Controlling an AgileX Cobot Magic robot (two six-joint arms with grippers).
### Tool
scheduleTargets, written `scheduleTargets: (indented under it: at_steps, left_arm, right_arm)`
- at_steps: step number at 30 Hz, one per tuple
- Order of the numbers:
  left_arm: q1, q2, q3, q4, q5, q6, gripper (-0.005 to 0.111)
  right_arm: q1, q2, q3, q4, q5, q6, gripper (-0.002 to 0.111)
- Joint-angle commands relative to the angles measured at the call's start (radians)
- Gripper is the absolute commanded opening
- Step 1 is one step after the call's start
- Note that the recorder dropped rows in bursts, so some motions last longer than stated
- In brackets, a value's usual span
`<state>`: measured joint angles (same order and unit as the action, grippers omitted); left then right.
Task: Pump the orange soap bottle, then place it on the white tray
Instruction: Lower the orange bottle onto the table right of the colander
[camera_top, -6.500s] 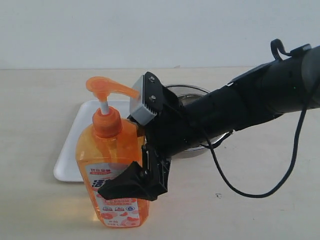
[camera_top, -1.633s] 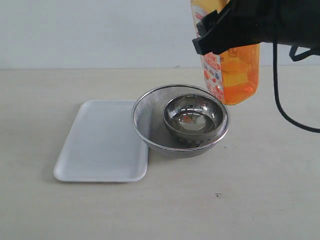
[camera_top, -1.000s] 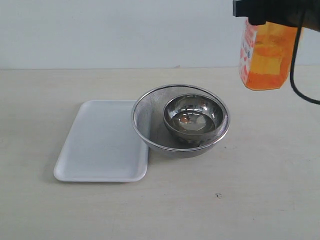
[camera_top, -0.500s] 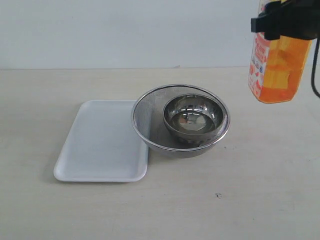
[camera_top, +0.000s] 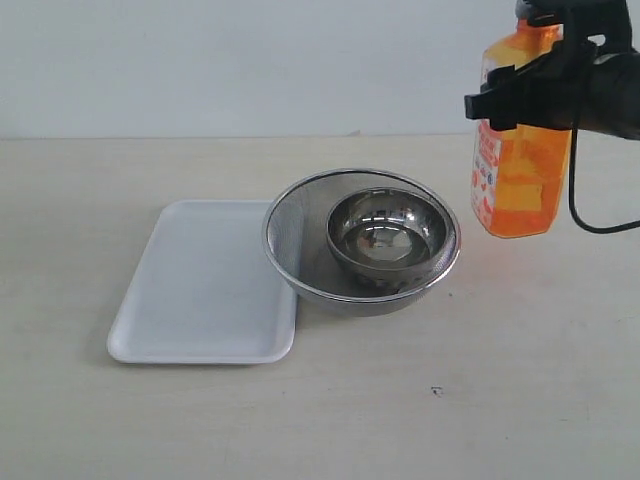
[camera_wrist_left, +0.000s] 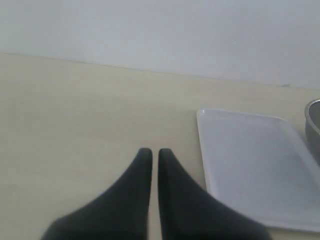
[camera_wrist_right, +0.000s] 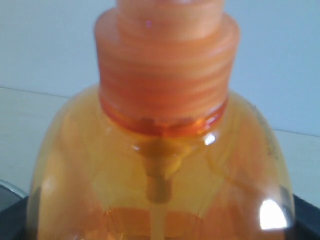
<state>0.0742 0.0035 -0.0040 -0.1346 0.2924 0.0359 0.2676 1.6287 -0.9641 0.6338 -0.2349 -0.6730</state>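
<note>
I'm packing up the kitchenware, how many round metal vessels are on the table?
2. The round metal mesh strainer sits beside the shallow white rectangular tray; the smaller shiny steel bowl sits inside the strainer. Nothing seems hidden.

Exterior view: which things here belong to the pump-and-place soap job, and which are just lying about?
Belongs to the job:
- orange soap bottle, held off the table by the right gripper
- white tray

Just lying about:
- mesh strainer, next to the tray
- metal bowl, sitting inside the strainer
</note>
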Motion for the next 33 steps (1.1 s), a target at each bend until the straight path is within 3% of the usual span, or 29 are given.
scheduleTargets:
  at_steps: [1, 14, 21, 33]
  left_arm:
    - [-0.005, -0.004, 0.004, -0.007, -0.001, -0.004, 0.005]
    - [-0.005, -0.004, 0.004, -0.007, -0.001, -0.004, 0.005]
    - [-0.005, -0.004, 0.004, -0.007, -0.001, -0.004, 0.005]
    - [-0.005, -0.004, 0.004, -0.007, -0.001, -0.004, 0.005]
  right_arm:
    - [-0.008, 0.01, -0.013, -0.136, -0.111, 0.09, 0.0]
    - [-0.008, 0.115, -0.013, -0.417, -0.229, 0.302, 0.0]
    - [-0.008, 0.14, 0.019, -0.565, -0.305, 0.309, 0.0]
    - [-0.006, 0.14, 0.117, -0.625, -0.418, 0.339, 0.0]
